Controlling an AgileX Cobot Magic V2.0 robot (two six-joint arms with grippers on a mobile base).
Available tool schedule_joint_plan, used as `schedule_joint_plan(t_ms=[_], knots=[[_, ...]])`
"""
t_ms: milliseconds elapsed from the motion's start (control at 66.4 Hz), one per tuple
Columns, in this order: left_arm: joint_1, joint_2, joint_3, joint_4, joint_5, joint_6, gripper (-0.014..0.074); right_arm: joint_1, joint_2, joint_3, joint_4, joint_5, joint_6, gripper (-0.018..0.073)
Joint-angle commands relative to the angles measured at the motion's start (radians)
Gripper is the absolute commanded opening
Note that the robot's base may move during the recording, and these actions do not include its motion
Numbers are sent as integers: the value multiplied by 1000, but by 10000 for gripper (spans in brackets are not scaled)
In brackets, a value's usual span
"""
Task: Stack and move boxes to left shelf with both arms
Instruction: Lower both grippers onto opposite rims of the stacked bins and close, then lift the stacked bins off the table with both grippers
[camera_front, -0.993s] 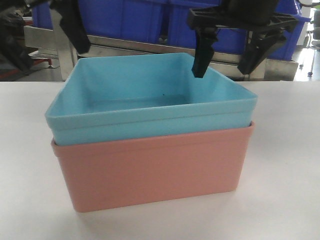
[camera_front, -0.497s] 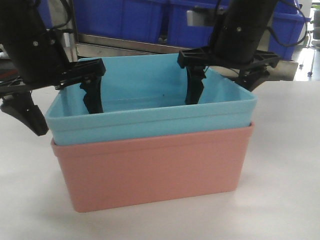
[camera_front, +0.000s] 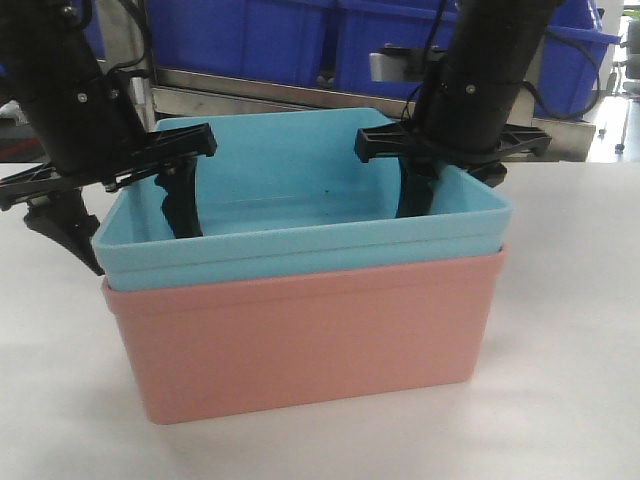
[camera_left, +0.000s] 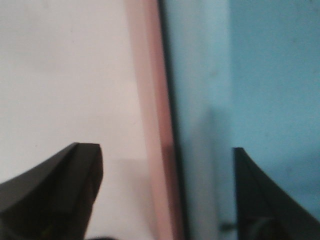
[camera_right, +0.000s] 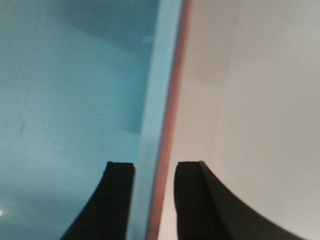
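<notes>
The sky-blue plastic bin (camera_front: 300, 245), nested in the salmon-pink plastic bin (camera_front: 300, 340) on the white desk (camera_front: 570, 350), should lift light, stiff and slick, best by the doubled rims. The left hand (camera_front: 130, 225) gapes empty astride the 9 o'clock wall; the right hand (camera_front: 455, 185) sits narrow around the 3 o'clock rim, possibly pinching

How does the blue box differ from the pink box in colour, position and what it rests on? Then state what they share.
The blue box is sky blue; the pink box is salmon. The blue box sits nested inside the pink box, its rim above the pink rim. The pink box stands on the white table; the blue box does not touch it. Both are plain, open-topped, rectangular and alike in size.
</notes>
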Motion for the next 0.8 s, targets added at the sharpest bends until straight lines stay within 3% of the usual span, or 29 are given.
schedule_joint_plan(t_ms=[0,181,527,602,783], knots=[[-7,-12,-11,-31,-19,-10,211,-2,-32,-22,6,-23,7,46],[-7,-8,-11,-57,-14,-10,-21,-2,-32,-22,6,-15,7,56],[-26,-66,-11,-44,-46,-31,-6,-2,-111,-19,-31,5,100,56],[-44,-105,-11,25,-60,-92,-6,-2,-147,-19,-65,10,142,56],[-104,-217,-11,297,-47,-282,-6,0,-257,-19,-153,26,226,56]])
